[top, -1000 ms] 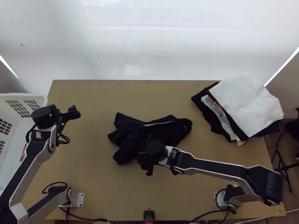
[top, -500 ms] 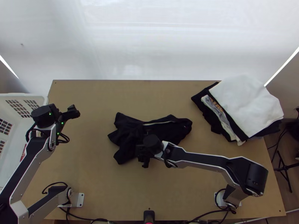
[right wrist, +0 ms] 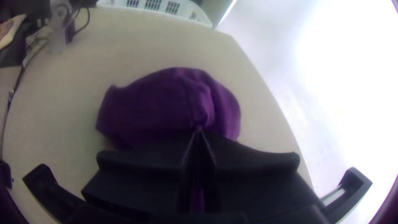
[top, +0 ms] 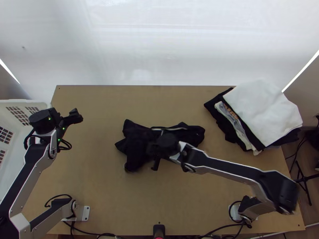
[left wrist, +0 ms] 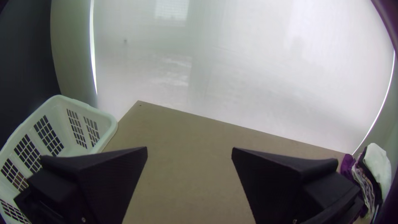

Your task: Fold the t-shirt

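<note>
The right tool (top: 151, 149), closed on a pinch of the dark t-shirt (top: 136, 142), has shifted toward one o'clock, drawing up the shirt's bunched seven-o'clock end near mid-counter (top: 99, 167). The left tool (top: 76, 115), spread wide at ten o'clock, has edged slightly toward eleven.

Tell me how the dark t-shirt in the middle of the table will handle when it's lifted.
The t-shirt will probably be floppy and sag from the grip, since its cloth already gathers in soft folds at the right gripper. Those tight creases suggest thin fabric, so likely light for its size. Rolling seems unlikely, as it lies in a loose, uneven bunch.
</note>
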